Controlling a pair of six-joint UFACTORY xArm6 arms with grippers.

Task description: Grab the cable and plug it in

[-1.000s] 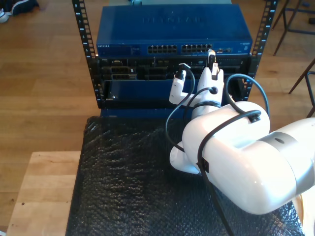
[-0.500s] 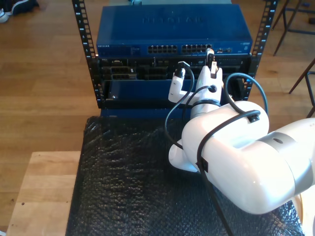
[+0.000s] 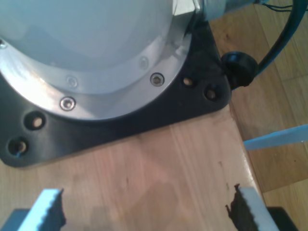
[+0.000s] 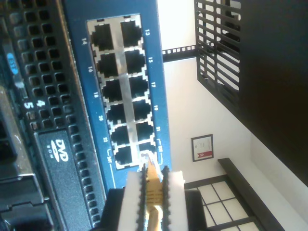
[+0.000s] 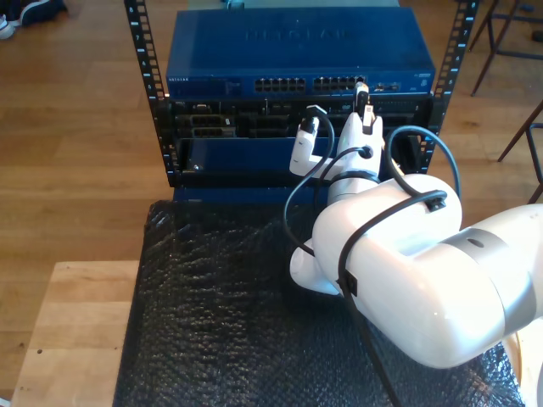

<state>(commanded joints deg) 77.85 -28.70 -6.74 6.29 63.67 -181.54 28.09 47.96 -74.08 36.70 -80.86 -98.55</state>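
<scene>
My second gripper (image 4: 153,192) is clamped on the cable (image 4: 152,190), its white ribbed fingers (image 4: 133,199) pinching the pale-yellow cord low in the second wrist view; the clear plug tip sits right at the edge of the last port in the blue switch (image 4: 82,62), whether touching I cannot tell. The switch's 2 columns of dark square ports have a silver surround. In the exterior view the blue switch (image 5: 297,52) sits at upper centre in a black perforated rack (image 5: 140,51), with black bubble-textured matting (image 5: 221,314) below. My first gripper (image 3: 144,209) has its serrated fingers (image 3: 48,209) apart over bare pale wood (image 3: 159,173), near a black base plate (image 3: 139,120).
</scene>
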